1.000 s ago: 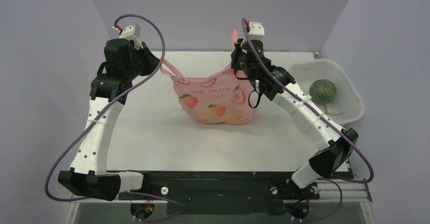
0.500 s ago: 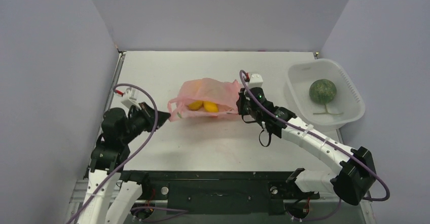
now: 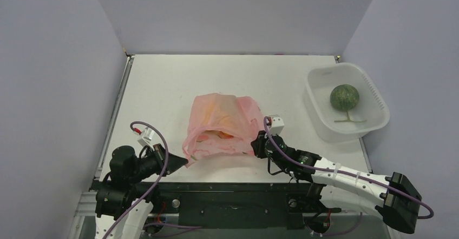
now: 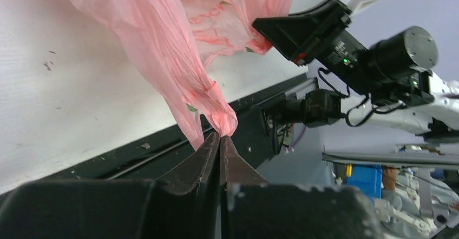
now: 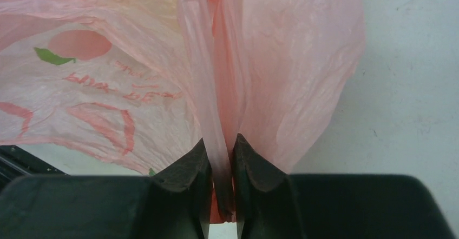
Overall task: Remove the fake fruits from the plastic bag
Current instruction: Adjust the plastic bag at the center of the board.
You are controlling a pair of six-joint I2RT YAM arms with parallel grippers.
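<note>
The left gripper (image 4: pixel 219 140) is pinching a gathered corner of the plastic bag (image 4: pixel 162 39), and the right gripper (image 5: pixel 222 150) is clamping another fold. Between them the bag is lying on the table (image 3: pixel 162 82), with yellow fake fruits (image 3: pixel 221 135) showing faintly inside.

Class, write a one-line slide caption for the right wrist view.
Right gripper shut on a gathered fold of the pink plastic bag.

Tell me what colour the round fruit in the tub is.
The round fruit is dark green; the top external view shows it best.
</note>
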